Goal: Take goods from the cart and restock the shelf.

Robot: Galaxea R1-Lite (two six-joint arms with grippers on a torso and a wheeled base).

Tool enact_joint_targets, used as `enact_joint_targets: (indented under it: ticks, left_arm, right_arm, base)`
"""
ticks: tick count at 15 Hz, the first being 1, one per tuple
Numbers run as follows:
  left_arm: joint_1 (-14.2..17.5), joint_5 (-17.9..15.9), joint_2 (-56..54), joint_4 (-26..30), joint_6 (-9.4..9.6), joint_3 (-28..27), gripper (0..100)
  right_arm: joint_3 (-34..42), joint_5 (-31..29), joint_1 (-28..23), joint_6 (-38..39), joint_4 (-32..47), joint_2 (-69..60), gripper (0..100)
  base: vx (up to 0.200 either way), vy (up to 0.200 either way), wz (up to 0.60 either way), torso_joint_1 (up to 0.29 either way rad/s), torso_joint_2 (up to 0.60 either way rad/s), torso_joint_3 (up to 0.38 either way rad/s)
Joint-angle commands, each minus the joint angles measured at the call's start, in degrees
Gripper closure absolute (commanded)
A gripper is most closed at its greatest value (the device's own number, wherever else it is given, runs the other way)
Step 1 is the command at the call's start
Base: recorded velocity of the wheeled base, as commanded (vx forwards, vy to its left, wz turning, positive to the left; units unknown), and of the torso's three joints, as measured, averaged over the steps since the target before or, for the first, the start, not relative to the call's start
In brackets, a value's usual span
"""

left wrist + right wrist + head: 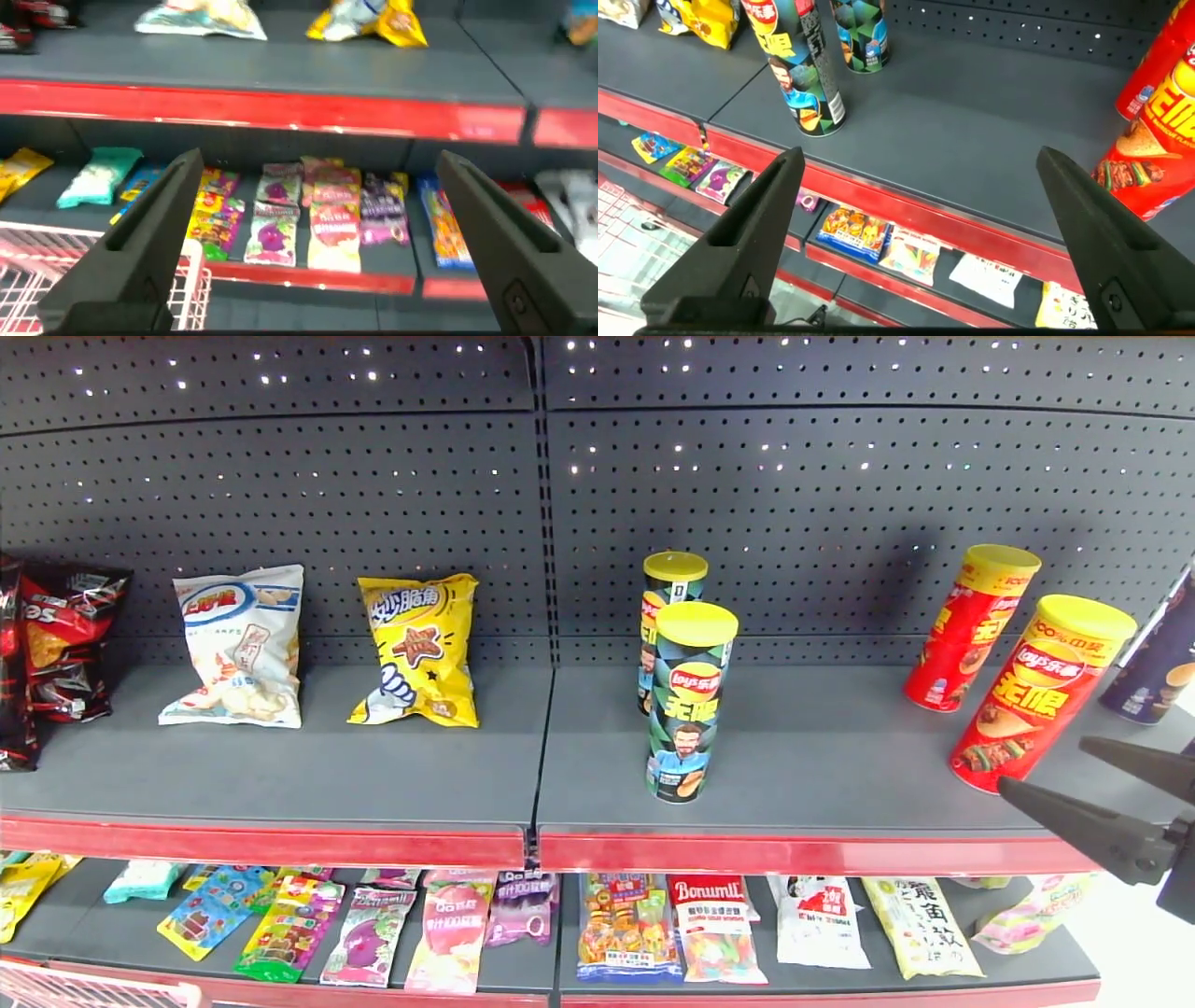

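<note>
Green chip can (689, 705) upright on shelf (822, 756), lid up, right gripper (1041, 763) wide and empty, left gripper (318, 157) wide too

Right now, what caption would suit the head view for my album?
Open right tool beside a red chip can on the snack shelf, two green cans upright mid-shelf.

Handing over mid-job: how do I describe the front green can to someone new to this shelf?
Find the upper shelf, right of its centre seam. Two green, yellow-lidded cans stand one behind the other; the front can is the one nearer the red edge. It hides part of the rear can, and the red cans stand to its right.
</note>
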Motion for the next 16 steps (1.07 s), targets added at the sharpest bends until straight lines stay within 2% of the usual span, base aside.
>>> enact_joint_targets:
  ticks: [1,4,8,10,13,16]
  left_arm:
    - [0.33,-0.27,-1.67,0.00,0.84,0.01,0]
    - [0.33,-0.35,-1.67,0.00,1.10,0.01,0]
    - [0.33,-0.35,-1.67,0.00,1.10,0.01,0]
    - [0.33,-0.35,-1.67,0.00,1.10,0.01,0]
    - [0.33,-0.35,-1.67,0.00,1.10,0.01,0]
    - [0.33,-0.35,-1.67,0.00,1.10,0.01,0]
  right_arm:
    - [-0.30,0.03,0.11,-0.11,-0.01,-0.63,0]
    - [-0.56,0.12,0.46,-0.20,-0.01,-0.02,0]
    - [0.23,0.12,3.80,-0.11,-0.01,1.74,0]
    - [0.93,-0.05,7.40,0.42,-0.01,7.01,0]
    - [0.23,-0.14,7.58,0.24,-0.18,14.04,0]
    - [2.08,-3.83,7.58,0.59,-7.39,23.62,0]
  base:
    - [0.000,0.000,0.00,0.000,0.00,0.000]
    - [0.000,0.000,0.00,0.000,0.00,0.000]
    - [0.000,0.000,0.00,0.000,0.00,0.000]
    - [0.000,0.000,0.00,0.000,0.00,0.000]
    - [0.000,0.000,0.00,0.000,0.00,0.000]
    - [0.000,0.000,0.00,0.000,0.00,0.000]
